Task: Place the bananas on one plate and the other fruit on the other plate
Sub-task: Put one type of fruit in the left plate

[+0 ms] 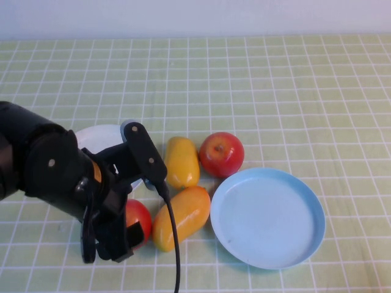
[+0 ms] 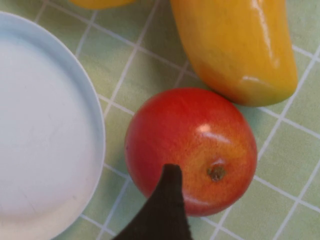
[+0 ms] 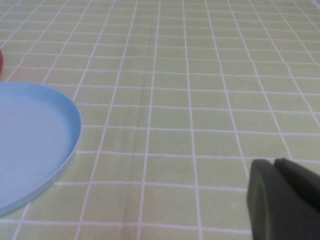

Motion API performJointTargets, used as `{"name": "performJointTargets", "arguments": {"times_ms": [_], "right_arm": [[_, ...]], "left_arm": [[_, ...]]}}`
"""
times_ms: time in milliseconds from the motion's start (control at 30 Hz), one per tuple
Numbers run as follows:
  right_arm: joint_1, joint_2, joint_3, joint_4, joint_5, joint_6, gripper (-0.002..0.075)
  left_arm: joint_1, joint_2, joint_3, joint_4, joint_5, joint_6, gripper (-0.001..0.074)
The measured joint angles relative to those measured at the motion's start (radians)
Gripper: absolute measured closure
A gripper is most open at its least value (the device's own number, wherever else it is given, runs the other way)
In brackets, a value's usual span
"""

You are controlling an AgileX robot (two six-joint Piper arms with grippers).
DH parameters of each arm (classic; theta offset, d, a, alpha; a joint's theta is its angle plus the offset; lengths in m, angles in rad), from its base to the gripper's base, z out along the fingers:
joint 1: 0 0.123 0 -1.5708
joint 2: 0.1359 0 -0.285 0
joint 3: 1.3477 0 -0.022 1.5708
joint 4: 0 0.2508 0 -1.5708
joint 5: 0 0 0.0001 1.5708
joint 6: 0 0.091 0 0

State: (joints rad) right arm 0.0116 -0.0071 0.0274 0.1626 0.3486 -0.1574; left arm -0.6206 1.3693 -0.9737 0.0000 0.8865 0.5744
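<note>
Where the pale wall meets it, the bench [image 1: 293, 79] wears a light green cloth gridded with white lines. Two glossy, plump yellow-orange bananas [image 1: 181, 160] lie between the smooth white plate [image 1: 98, 135] and the larger, raised-rim light blue plate [image 1: 267, 218], both bare. One round red apple [image 1: 221, 154] sits just beyond the blue plate; the other apple [image 1: 139, 217] lies beside the white plate under the left pincer [image 1: 116, 235], whose jaws stand apart. The right pincer [image 3: 280, 200], closed, hangs over bare cloth beside the blue plate.
</note>
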Motion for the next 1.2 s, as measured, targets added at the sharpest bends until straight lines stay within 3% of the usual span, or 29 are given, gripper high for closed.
{"name": "performJointTargets", "arguments": {"times_ms": [1200], "right_arm": [[0.000, -0.002, 0.000, 0.000, 0.000, 0.000, 0.0742]], "left_arm": [[0.042, 0.170, -0.009, 0.009, -0.085, 0.030, 0.0066]]}}
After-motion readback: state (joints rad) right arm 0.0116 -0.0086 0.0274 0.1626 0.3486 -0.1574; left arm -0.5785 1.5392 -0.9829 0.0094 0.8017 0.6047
